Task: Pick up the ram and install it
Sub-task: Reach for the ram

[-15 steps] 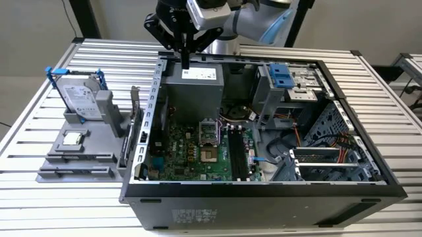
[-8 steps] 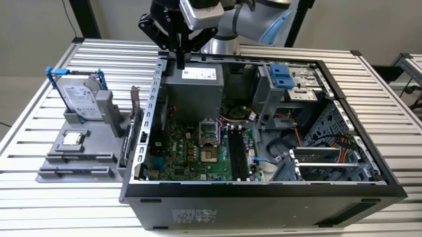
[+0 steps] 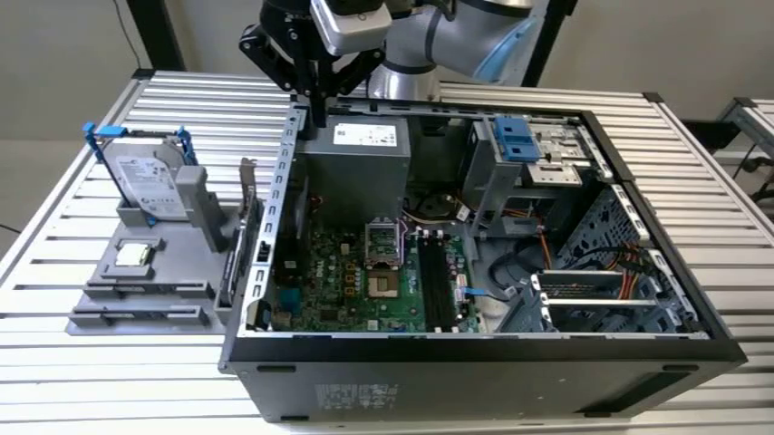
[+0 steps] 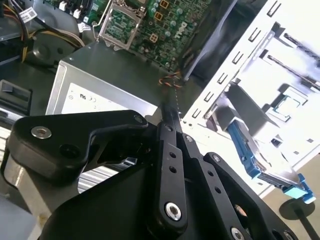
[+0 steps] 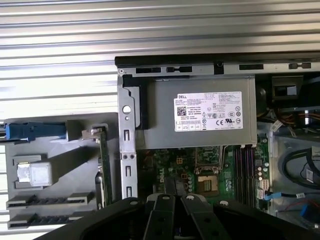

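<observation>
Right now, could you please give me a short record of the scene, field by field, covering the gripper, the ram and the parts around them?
gripper: shut, holding nothing, above the case wall by the power supply
ram: standing on edge in the gray fixture, beside the open case
memory slots: black, look empty
hard drive: upright in a blue bracket on the fixture
processor: lying flat on the fixture
task state: ram not yet picked up
</observation>
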Controlling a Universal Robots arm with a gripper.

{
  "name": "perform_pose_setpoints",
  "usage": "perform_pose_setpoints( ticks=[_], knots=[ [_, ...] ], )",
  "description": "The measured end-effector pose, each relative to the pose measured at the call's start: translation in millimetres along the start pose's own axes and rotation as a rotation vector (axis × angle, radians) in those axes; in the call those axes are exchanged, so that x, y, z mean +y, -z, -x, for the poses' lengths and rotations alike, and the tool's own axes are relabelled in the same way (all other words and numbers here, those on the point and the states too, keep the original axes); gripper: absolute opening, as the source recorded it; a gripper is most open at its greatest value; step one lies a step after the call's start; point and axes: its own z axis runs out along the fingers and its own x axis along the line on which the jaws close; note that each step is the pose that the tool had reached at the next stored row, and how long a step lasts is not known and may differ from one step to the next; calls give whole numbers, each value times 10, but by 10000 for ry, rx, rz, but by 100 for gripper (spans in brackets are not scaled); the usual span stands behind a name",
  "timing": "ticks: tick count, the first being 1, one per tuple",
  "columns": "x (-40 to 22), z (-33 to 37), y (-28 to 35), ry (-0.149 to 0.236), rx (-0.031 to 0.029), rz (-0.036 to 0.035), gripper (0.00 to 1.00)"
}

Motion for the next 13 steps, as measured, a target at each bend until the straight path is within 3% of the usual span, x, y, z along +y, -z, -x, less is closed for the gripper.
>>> perform_pose_setpoints(
  ticks=[13],
  knots=[
    [-21,-207,5,0,0,0,0]
  ],
)
